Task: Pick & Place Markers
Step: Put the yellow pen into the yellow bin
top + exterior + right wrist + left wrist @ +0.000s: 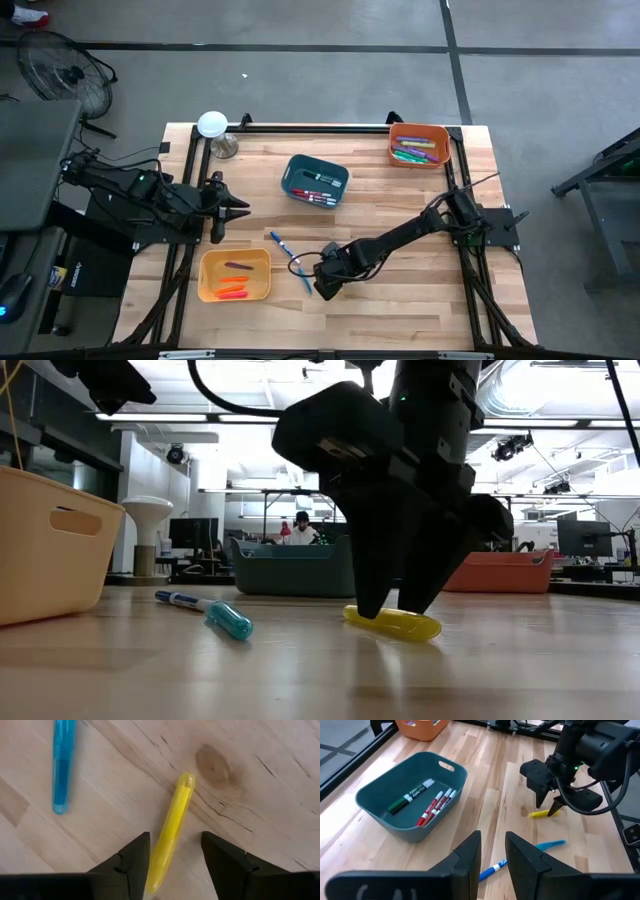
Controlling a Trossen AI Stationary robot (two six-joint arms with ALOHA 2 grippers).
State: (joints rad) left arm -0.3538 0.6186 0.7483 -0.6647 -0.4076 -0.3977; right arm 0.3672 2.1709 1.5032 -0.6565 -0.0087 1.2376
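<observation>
A yellow marker point(172, 827) lies flat on the wood table, also seen in the low view point(392, 623) and the left wrist view point(537, 813). My right gripper point(175, 845) points down over it near the table's near middle point(322, 285). It is open, with one finger on each side of the marker's barrel and fingertips at table height point(395, 605). A light-blue marker point(62, 765) and a white-barrelled blue-capped one point(205, 610) lie beside it. My left gripper point(492, 855) is open and hovers by the table's left side point(235, 208).
A yellow bin point(212, 290) with orange and pink markers sits near left. A teal bin point(296, 166) with several markers stands mid-table. An orange bin point(440, 135) with markers is at the far right. A white round object point(212, 124) stands at the far left corner.
</observation>
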